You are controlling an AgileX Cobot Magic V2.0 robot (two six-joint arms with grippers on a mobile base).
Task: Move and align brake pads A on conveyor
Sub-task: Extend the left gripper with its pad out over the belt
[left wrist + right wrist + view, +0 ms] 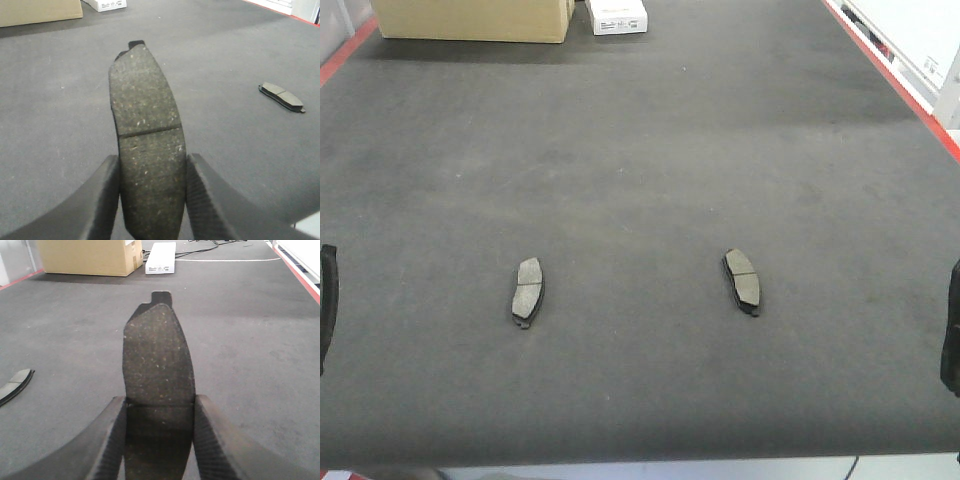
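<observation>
Conveyor (640, 150): dark charcoal carpet-like belt, red edging both sides. Far end, left to right: cardboard box (472, 18), small white box (617, 15). Left gripper (152, 192) clamped on a brake pad (145, 130) by its long edges, pad sticking out forward over the belt. Two loose pads flat on the belt, well apart: left pad (527, 290), right pad (742, 280). Right gripper (159, 432) likewise clamped on a fourth pad (158, 355), held above the belt.

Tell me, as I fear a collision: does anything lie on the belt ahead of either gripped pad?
Nothing visible: the left-held pad and right-held pad each face bare belt; the loose pads sit aside.
</observation>
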